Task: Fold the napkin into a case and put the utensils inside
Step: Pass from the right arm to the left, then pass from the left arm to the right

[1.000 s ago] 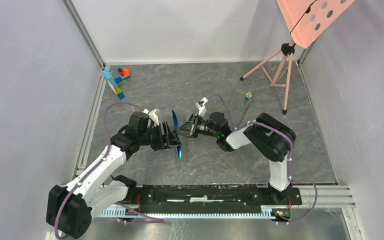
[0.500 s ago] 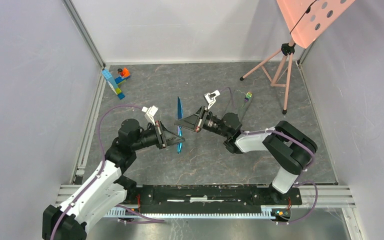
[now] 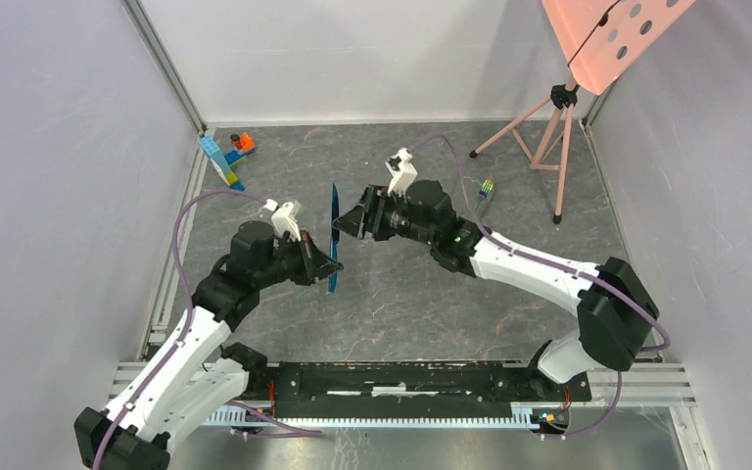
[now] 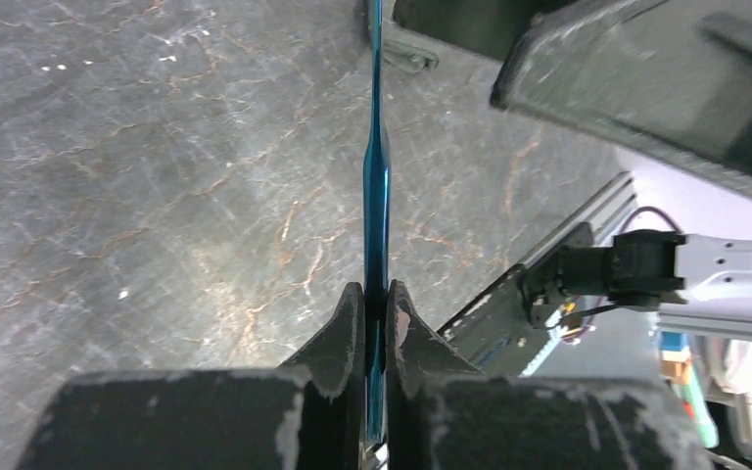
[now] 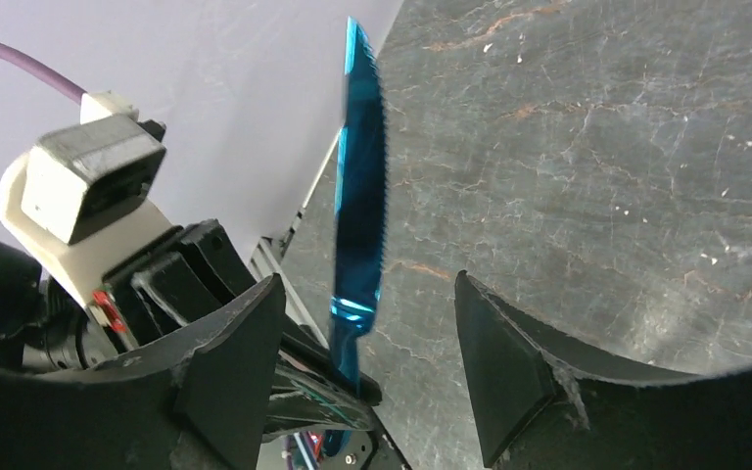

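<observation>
My left gripper (image 3: 331, 262) is shut on the handle of the slim blue knife (image 3: 333, 230) and holds it above the floor, blade pointing away from the arm bases. In the left wrist view the knife (image 4: 377, 196) runs straight out from between the closed fingers (image 4: 351, 328). My right gripper (image 3: 349, 223) stands open just right of the blade and does not touch it. From the right wrist the blade (image 5: 360, 196) rises between the spread jaws of the gripper (image 5: 367, 284). The fork's rainbow head (image 3: 487, 188) lies at the back right. The napkin is hidden behind the right arm.
Blue and orange toy blocks (image 3: 225, 157) sit at the back left corner. A pink tripod (image 3: 548, 137) carrying a perforated orange board (image 3: 612, 34) stands at the back right. Metal rails run along the left edge (image 3: 171, 264) and the front (image 3: 401, 377).
The left gripper has closed on the knife's handle. The right gripper has opened, let the knife go and moved toward the back. The knife shifted slightly left.
</observation>
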